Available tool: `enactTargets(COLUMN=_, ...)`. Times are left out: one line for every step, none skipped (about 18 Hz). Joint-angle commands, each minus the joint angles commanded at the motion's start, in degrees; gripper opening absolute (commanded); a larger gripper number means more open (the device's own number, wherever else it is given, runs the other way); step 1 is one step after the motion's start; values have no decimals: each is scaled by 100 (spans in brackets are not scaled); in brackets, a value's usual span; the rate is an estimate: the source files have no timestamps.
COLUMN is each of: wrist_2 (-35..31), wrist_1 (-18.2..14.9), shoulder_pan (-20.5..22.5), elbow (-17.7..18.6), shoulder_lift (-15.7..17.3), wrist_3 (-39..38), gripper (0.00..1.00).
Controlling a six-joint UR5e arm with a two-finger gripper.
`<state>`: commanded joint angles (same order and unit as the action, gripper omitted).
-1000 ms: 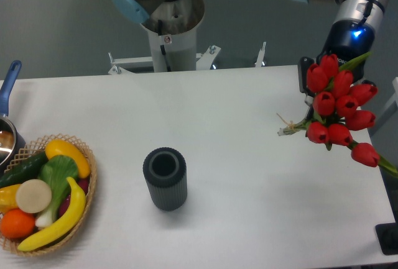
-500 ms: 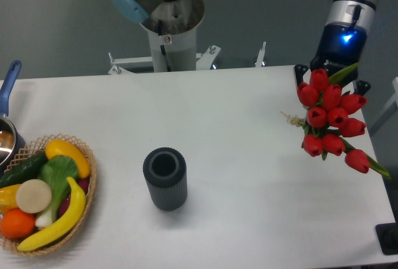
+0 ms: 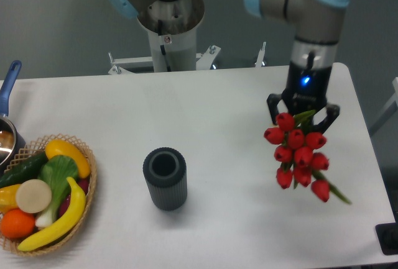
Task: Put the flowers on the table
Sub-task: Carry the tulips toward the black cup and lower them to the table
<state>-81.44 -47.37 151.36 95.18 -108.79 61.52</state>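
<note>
The flowers [image 3: 297, 156], a bunch of red tulip buds with green stems, hang over the right part of the white table [image 3: 205, 113]. My gripper [image 3: 303, 115] is directly above them, its dark fingers on either side of the stems, shut on the bunch. The buds face the camera and hide most of the stems; one green stem tip sticks out at the lower right. The bunch seems to be held above the tabletop, not lying on it.
A dark ribbed cylindrical vase [image 3: 165, 178] stands upright left of centre. A wicker basket [image 3: 43, 194] of fruit and vegetables sits at the left front edge. A pot with a blue handle [image 3: 9, 95] is at the far left. The arm's base [image 3: 168, 27] is behind the table.
My gripper has lowered the flowers over the table's right part. The bunch now hangs more vertically. The vase and basket have not moved.
</note>
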Motion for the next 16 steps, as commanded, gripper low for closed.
enactTargets(wrist_2=-186, wrist_1=0, shoulder_pan=-88, elbow=0, shoulder_lift=-89, wrist_3=26, gripper=44)
enactTargets(wrist_2=-309, wrist_1=0, shoulder_pan=-176, elbow=-9, shoulder_lift=-168, wrist_3=70, gripper=44)
enactTargets(wrist_2=-380, wrist_1=9, shoulder_pan=-229, elbow=-9, shoulder_lift=-282, wrist_3=114, gripper=43)
enactTargets(wrist_2=-416, wrist_1=9, shoulder_pan=-247, elbow=-17, shoulder_lift=-387, wrist_3=141, gripper=42)
enactTargets(wrist_2=-416, wrist_1=9, shoulder_pan=-265, elbow=-26, shoulder_lift=-501, wrist_3=193, gripper=40)
enactTargets(wrist_2=-434, wrist_1=-9, shoulder_pan=-291, elbow=-44, shoulder_lift=-555, wrist_3=237, gripper=40)
enactTargets(wrist_2=-468, wrist_1=-18, shoulder_pan=-300, elbow=-44, shoulder_lift=-590, wrist_3=264, gripper=40)
enactTargets(wrist_2=-538, wrist_1=-35, shoulder_pan=-300, elbow=-35, shoulder_lift=-616, wrist_3=264, gripper=40)
enactTargets(wrist_2=-600, wrist_1=-27, shoulder_pan=-309, elbow=-26, shoulder_lift=-695, wrist_3=281, gripper=40)
enactTargets(wrist_2=-662, wrist_1=-9, shoulder_pan=-352, elbow=-44, shoulder_lift=-765, wrist_3=290, gripper=40)
enactTargets(wrist_2=-680, wrist_1=0, shoulder_pan=-396, elbow=-53, shoulder_lift=-827, wrist_3=299, gripper=40)
enactTargets(wrist_2=-688, wrist_1=9, shoulder_pan=-406, elbow=-53, shoulder_lift=-854, wrist_3=299, gripper=42)
enactTargets(wrist_2=-689, wrist_1=9, shoulder_pan=-406, elbow=-53, shoulder_lift=-871, wrist_3=299, gripper=47)
enactTargets(wrist_2=-689, wrist_1=9, shoulder_pan=-406, elbow=-61, shoulder_lift=-872, wrist_3=308, gripper=60)
enactTargets(wrist_2=-689, wrist_1=9, shoulder_pan=-397, elbow=-96, shoulder_lift=-863, wrist_3=334, gripper=87)
enactTargets(wrist_2=-689, wrist_1=17, shoulder_pan=-397, elbow=-105, shoulder_lift=-845, wrist_3=395, gripper=100)
